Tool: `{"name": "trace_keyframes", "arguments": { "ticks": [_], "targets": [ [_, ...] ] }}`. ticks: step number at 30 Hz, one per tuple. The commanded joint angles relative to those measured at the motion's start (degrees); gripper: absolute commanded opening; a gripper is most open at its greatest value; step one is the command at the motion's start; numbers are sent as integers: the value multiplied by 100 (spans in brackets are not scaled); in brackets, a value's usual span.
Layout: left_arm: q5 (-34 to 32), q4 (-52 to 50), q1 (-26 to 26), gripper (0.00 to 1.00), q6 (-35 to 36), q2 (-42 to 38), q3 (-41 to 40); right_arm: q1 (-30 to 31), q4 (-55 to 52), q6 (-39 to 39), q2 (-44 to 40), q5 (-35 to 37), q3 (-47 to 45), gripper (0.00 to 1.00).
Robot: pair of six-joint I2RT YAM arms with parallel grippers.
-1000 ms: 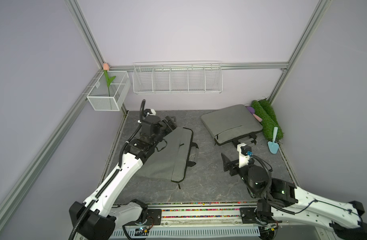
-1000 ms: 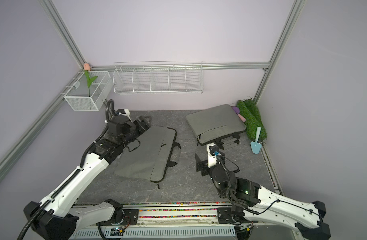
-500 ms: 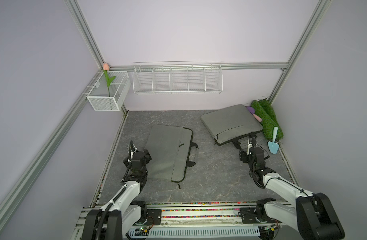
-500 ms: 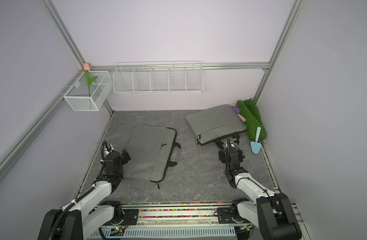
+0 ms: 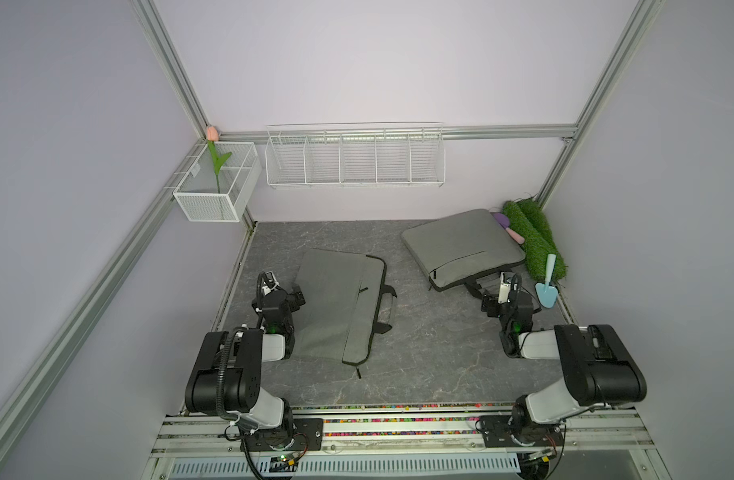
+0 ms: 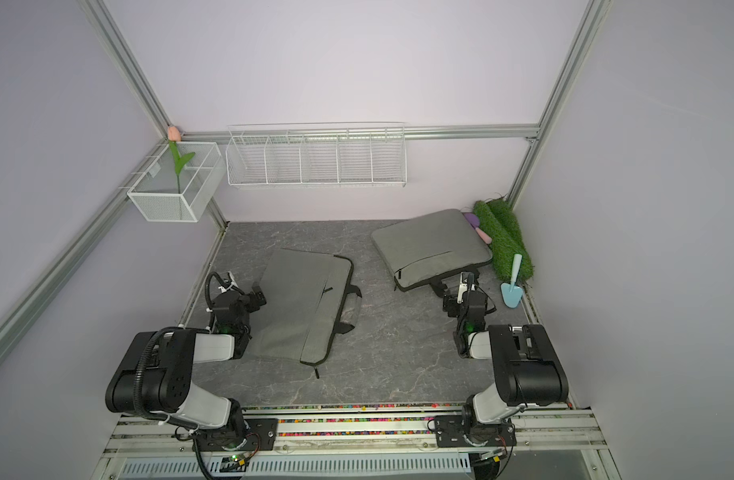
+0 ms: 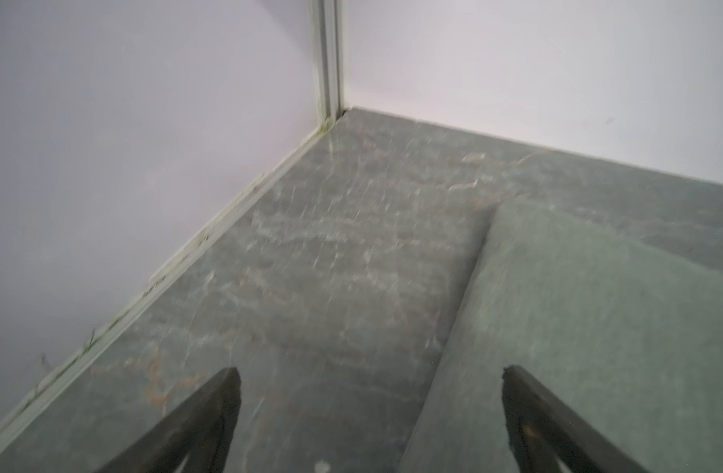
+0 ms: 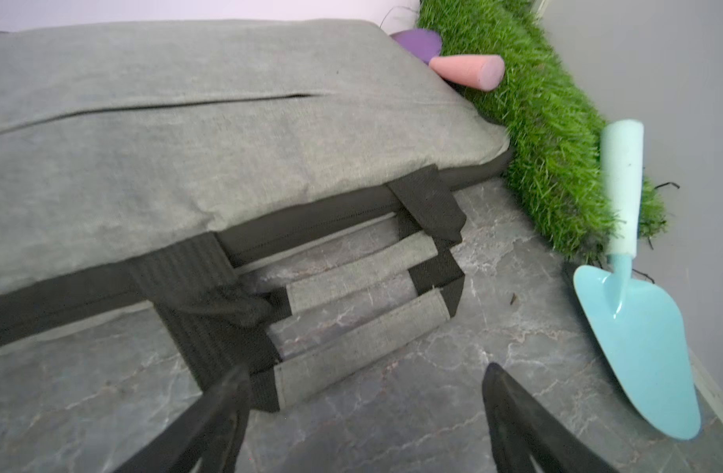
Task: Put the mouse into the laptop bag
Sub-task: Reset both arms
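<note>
Right wrist view: woven grey laptop bag [image 8: 187, 135], glossy blue trowel [image 8: 638, 327], shaggy turf [image 8: 535, 114]; right tool [image 8: 366, 368], left tool [image 7: 370, 370] gape empty.

A blue trowel [image 8: 638, 348] is leaning against the green grass roll [image 8: 535, 114]; a tulip [image 5: 211, 133] is standing in the white mesh basket [image 5: 205, 205].

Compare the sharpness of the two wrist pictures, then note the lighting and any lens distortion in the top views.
Left wrist view: motion-blurred, the floor veins smeared and the bag edge soft. Right wrist view: mostly sharp, trowel and grass crisp. Both top views: sharp, evenly lit, faint shadows; wide-angle lens makes the posts splay outward.
</note>
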Motion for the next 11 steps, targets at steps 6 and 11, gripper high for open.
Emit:
{"name": "trace_keyframes", "arguments": {
  "ticks": [6, 11],
  "targets": [
    [270, 498, -8, 99, 260, 90, 17, 29, 307, 18, -6, 83, 119, 89],
    [285, 456, -20, 99, 258, 86, 32, 18, 295, 27, -41, 69, 102, 89]
  ]
}}
